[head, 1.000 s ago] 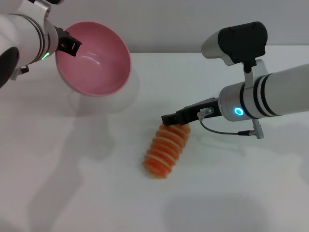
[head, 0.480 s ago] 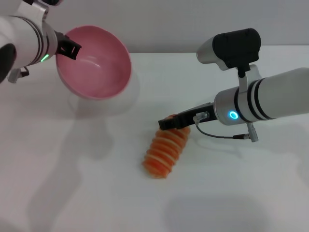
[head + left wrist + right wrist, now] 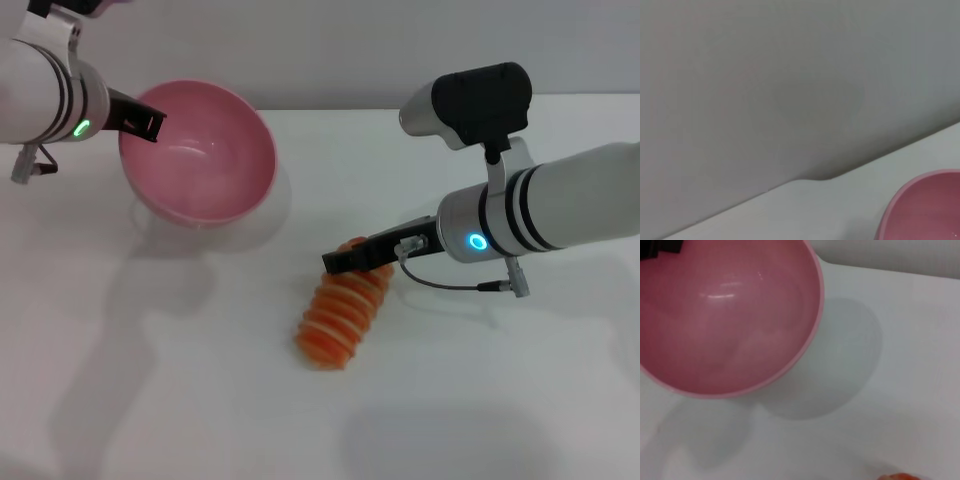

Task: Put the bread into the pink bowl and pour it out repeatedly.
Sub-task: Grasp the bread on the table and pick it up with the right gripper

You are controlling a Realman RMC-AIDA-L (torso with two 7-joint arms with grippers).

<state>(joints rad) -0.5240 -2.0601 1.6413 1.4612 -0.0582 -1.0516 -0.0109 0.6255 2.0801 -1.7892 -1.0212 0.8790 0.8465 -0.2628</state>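
Up at the far left, the left gripper point(image 3: 150, 123) grips the rim of the round, glossy pink bowl point(image 3: 205, 160), tilted above the white table point(image 3: 180, 380) with its smooth inside showing. Nearer, the ridged orange-and-cream bread point(image 3: 338, 315) lies on the table, the right gripper point(image 3: 340, 261) at its far end; whether its jaws are open or closed I cannot tell.

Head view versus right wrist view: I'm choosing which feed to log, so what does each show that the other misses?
Only the head view shows both arms: the left hand gripping the pink bowl's rim, the right hand at the far end of the whole bread. Only the right wrist view shows the bowl's inside up close, empty, with its shadow on the table. Both show the bowl, the table and some bread.
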